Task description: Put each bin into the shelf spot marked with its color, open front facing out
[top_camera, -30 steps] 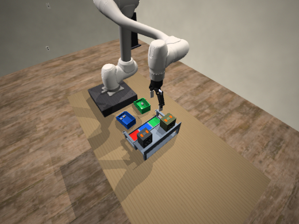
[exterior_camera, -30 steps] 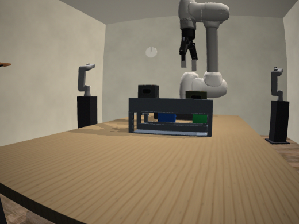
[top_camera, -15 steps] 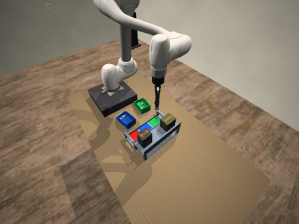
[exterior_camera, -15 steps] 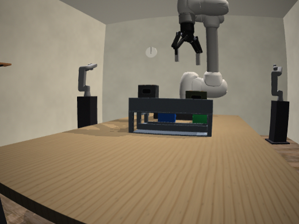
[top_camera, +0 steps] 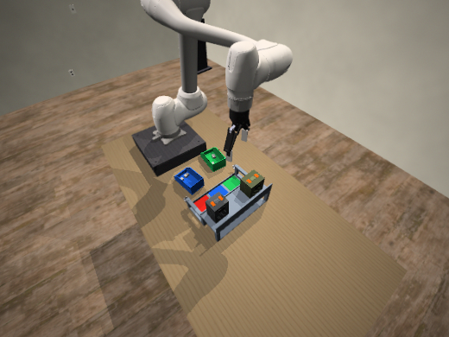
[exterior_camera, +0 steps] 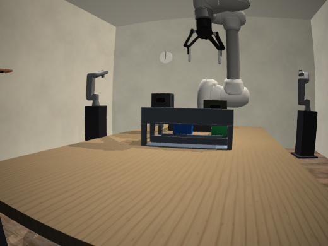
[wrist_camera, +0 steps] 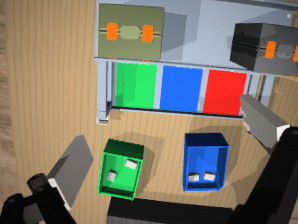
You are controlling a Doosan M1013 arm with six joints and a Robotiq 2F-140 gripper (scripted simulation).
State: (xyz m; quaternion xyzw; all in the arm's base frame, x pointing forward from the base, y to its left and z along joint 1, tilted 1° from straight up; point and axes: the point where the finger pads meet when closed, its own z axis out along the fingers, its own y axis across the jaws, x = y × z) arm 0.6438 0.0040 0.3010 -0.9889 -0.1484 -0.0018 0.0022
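The tan, wood-grained table (top_camera: 302, 242) stands on a brown plank floor (top_camera: 56, 181) in a room with pale walls (exterior_camera: 50, 63); a round white clock (exterior_camera: 166, 57) hangs on the far wall, level with the black two-fingered pincer (exterior_camera: 204, 57), and two small grey arms on black pedestals (exterior_camera: 95, 121) stand off to either side of it. The pincer hangs high over the table, spread wide and grasping nothing. Directly below it, in the wrist view, sit the green open-topped bin (wrist_camera: 121, 170) and the blue open-topped bin (wrist_camera: 205, 161), side by side but apart, each with two small pale parts inside. Just beyond the bins lies the low grey shelf (top_camera: 242, 213), its green mark (wrist_camera: 134, 85), blue mark (wrist_camera: 181, 89) and red mark (wrist_camera: 226, 92) bare in a row. On the shelf's top board stand an olive box (wrist_camera: 131, 32) and a black box (wrist_camera: 264, 46), both with orange tabs. The arm's dark base block (top_camera: 148, 147) lies behind the bins; past the shelf the table runs long and open to its far edge.
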